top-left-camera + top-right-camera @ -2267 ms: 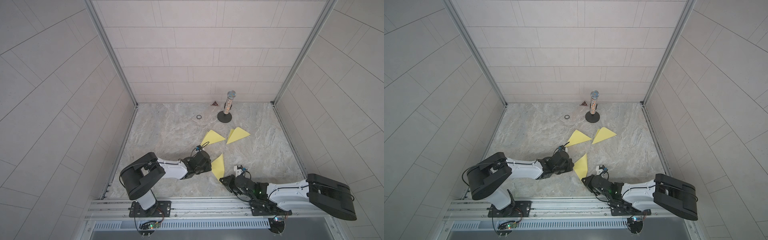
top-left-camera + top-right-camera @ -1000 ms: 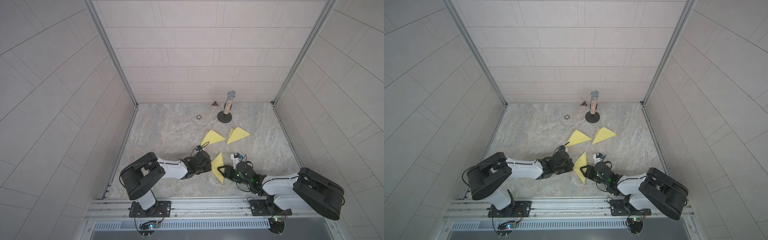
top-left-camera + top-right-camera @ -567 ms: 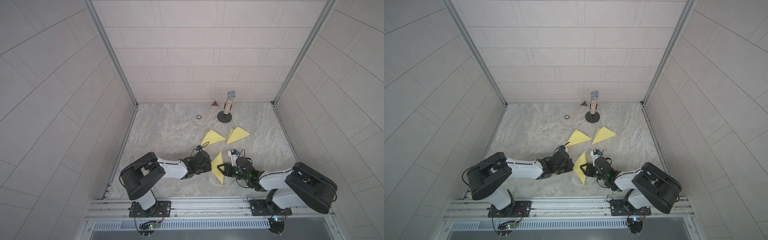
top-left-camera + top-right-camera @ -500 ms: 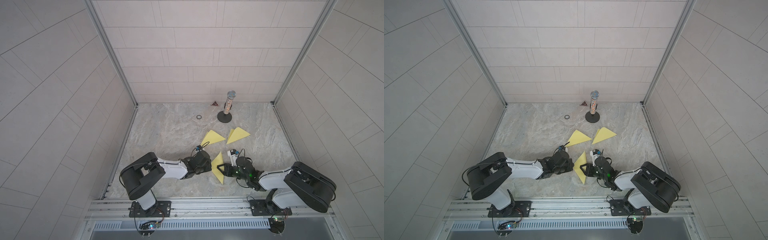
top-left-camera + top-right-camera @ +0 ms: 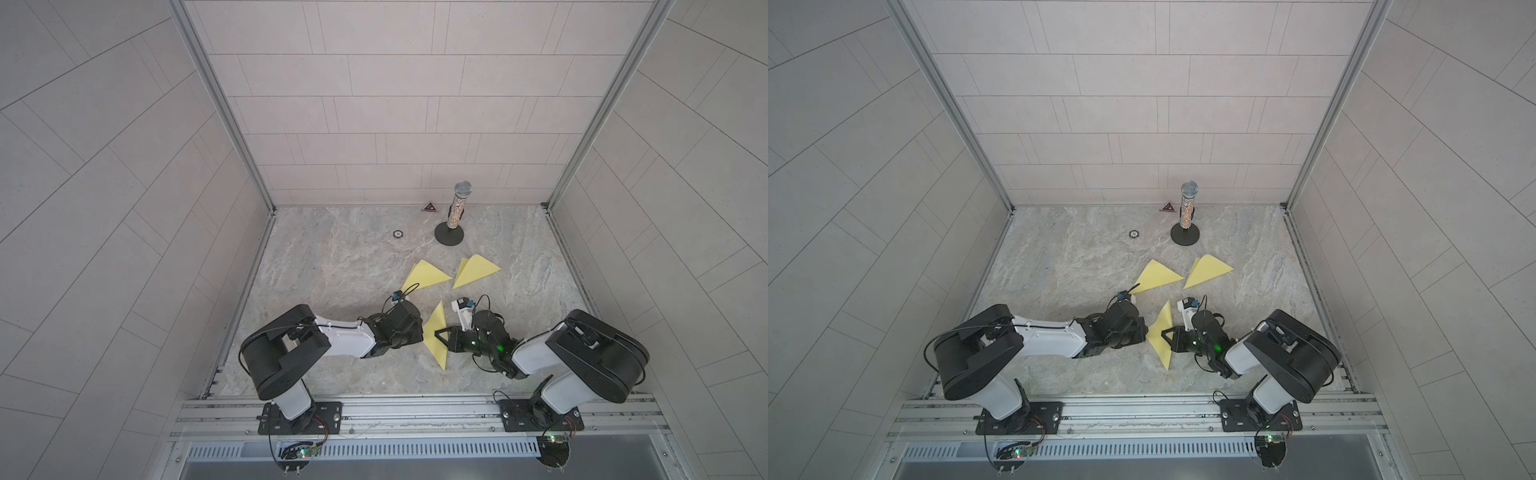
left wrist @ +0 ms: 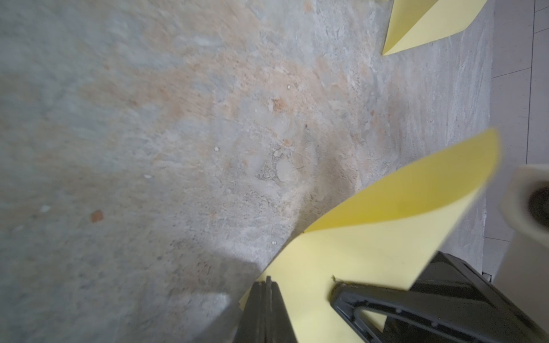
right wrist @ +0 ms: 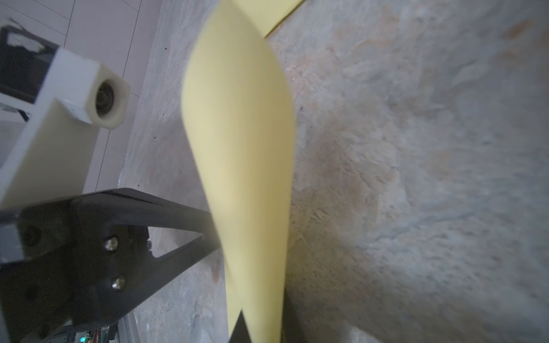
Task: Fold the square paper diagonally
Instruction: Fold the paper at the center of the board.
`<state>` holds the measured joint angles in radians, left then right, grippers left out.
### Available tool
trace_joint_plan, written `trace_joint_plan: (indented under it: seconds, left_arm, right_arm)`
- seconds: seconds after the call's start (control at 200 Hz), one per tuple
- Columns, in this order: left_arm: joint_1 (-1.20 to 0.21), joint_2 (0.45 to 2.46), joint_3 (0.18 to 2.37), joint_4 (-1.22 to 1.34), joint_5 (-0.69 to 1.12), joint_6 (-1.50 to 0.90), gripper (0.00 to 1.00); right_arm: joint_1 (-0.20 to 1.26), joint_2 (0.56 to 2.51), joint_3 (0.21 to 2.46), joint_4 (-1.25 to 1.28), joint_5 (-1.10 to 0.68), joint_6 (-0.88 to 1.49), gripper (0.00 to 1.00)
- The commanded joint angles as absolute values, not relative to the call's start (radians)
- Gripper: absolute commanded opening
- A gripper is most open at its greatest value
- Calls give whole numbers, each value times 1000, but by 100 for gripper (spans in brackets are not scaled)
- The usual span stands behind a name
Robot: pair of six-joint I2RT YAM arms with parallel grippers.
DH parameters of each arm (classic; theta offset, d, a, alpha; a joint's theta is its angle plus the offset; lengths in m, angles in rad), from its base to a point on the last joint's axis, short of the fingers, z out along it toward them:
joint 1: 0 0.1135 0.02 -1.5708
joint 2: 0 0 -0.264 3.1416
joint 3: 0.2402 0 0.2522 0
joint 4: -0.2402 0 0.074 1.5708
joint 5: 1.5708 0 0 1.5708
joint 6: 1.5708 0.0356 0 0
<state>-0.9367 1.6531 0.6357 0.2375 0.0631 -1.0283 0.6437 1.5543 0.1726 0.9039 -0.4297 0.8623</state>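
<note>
Bench (image 5: 332,270): mottled grey stone, tiled walls on three sides.

Yellow paper (image 5: 437,328) sits near the front middle of the bench, between the two arms. It is raised off the surface and bowed, not flat. In both top views it reads as a narrow sliver (image 5: 1162,328), one tip toward the back wall and the other toward the front.

Left claw (image 5: 421,333) comes in low from the left, pressed together on the sheet's left edge. The left wrist view shows its two fingers (image 6: 258,311) tight against each other, with the paper (image 6: 371,252) running out from them.

Right claw (image 5: 437,333) meets it from the opposite side and pinches the same sheet. In the right wrist view one dark fingertip (image 7: 240,329) lies on the near face of the paper (image 7: 243,148), with the other behind it. The claws stand almost tip to tip.

The upper flap curls over in a soft curve, its free corner in the air.

Further back, a folded triangle (image 5: 426,274) and a second folded triangle (image 5: 476,269) lie flat side by side, apart from the held sheet. A microphone (image 5: 459,203) stands upright on a round black base near the back wall.
</note>
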Motion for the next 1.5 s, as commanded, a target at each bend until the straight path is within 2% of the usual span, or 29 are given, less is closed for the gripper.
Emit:
trace_joint_plan:
  seconds: [0.0, 0.09, 0.155, 0.23, 0.265, 0.335, 0.505, 0.585, 0.64, 0.755, 0.926, 0.996, 1.041, 1.081, 1.181, 1.311, 1.416, 1.491]
  left_arm:
    - [-934, 1715, 588, 0, 14, -1012, 0]
    - [-935, 1714, 589, 0, 14, -1012, 0]
    - [-934, 1715, 589, 0, 13, -1012, 0]
    - [-934, 1713, 589, 0, 14, -1012, 0]
    - [-935, 1716, 589, 0, 14, -1012, 0]
    - [-934, 1717, 591, 0, 13, -1012, 0]
    - [-934, 1718, 591, -2, 14, -1012, 0]
    - [-934, 1718, 591, -2, 13, -1012, 0]
    - [-934, 1718, 591, -2, 12, -1012, 0]
    - [-934, 1718, 591, -2, 12, -1012, 0]
    - [-934, 1718, 591, -3, 12, -1014, 0]
    - [-934, 1718, 591, -2, 11, -1014, 0]
    - [-934, 1718, 591, -3, 12, -1014, 0]
    - [-934, 1718, 591, -3, 12, -1014, 0]
    - [-934, 1719, 592, -3, 12, -1014, 0]
    - [-935, 1720, 592, -3, 12, -1014, 0]
    - [-934, 1718, 591, -3, 12, -1014, 0]
    - [-934, 1718, 591, -3, 12, -1014, 0]
  right_arm:
    - [639, 1568, 178, 945, -442, 852, 0]
    - [636, 1564, 182, 926, -436, 848, 0]
    - [628, 1551, 184, 907, -433, 847, 14]
    - [620, 1524, 189, 873, -421, 834, 37]
    - [616, 1507, 199, 843, -418, 821, 41]
    - [612, 1481, 223, 768, -414, 790, 41]
    - [600, 1477, 259, 744, -441, 764, 40]
    - [582, 1481, 268, 748, -452, 763, 34]
    - [574, 1483, 275, 747, -461, 763, 26]
    - [565, 1483, 288, 745, -478, 762, 0]
    - [559, 1484, 295, 750, -502, 761, 0]
    - [554, 1478, 299, 746, -511, 761, 26]
    - [548, 1473, 301, 744, -511, 758, 37]
    - [541, 1471, 306, 736, -509, 755, 40]
    - [521, 1473, 324, 727, -521, 749, 39]
    - [508, 1495, 350, 737, -547, 747, 27]
    - [498, 1518, 356, 766, -565, 754, 0]
    - [488, 1522, 357, 772, -576, 754, 0]
